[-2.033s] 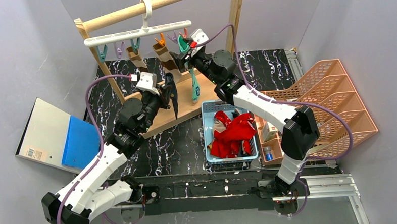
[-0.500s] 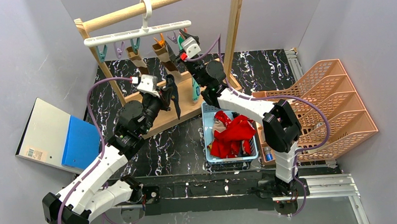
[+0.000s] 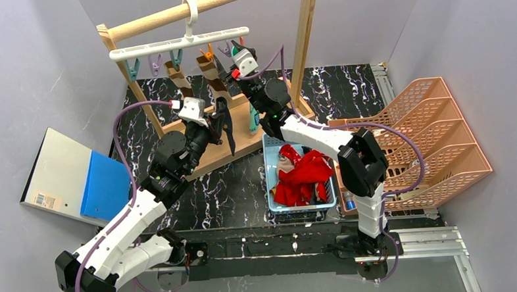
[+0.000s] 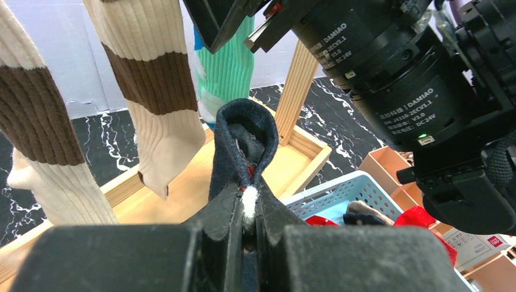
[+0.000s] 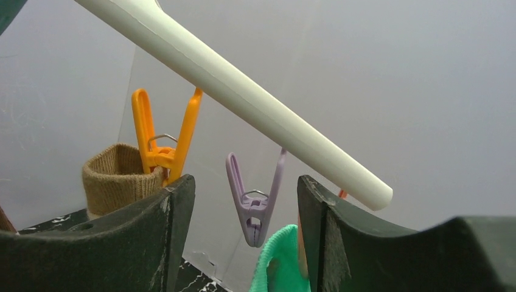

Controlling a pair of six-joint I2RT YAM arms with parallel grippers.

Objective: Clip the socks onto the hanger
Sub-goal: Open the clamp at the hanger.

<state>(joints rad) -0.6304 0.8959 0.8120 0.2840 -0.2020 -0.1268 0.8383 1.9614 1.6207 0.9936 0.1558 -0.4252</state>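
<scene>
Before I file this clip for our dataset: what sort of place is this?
Probably a robot test cell staged as a laundry corner: plain grey panel walls enclose a black marble-patterned tabletop, where a long white plastic clip hanger hangs on a wooden rack.
</scene>
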